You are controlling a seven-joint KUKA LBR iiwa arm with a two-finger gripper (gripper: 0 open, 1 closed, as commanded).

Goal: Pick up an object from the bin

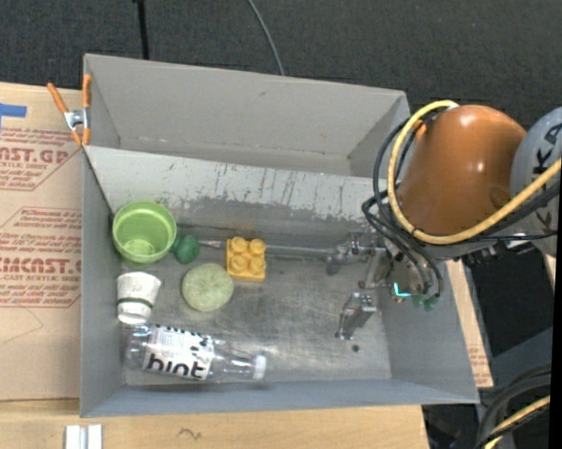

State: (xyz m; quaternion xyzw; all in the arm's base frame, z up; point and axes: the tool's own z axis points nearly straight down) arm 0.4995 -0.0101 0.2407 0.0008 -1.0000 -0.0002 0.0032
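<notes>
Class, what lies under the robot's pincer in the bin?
Bare scratched bin floor shows beneath the open pincer; floor under the orange wrist cover is hidden.

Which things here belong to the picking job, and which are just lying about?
In the job: grey bin; gripper, open over the bare floor at the right.

Lying about at the left, none touched, any could be picked: green cup, small dark green ball, yellow toy brick, pale green disc, small white pot, clear bottle.

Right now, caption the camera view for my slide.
Open gripper over the bin floor at right; green cup, yellow brick and clear bottle lie left.
</notes>
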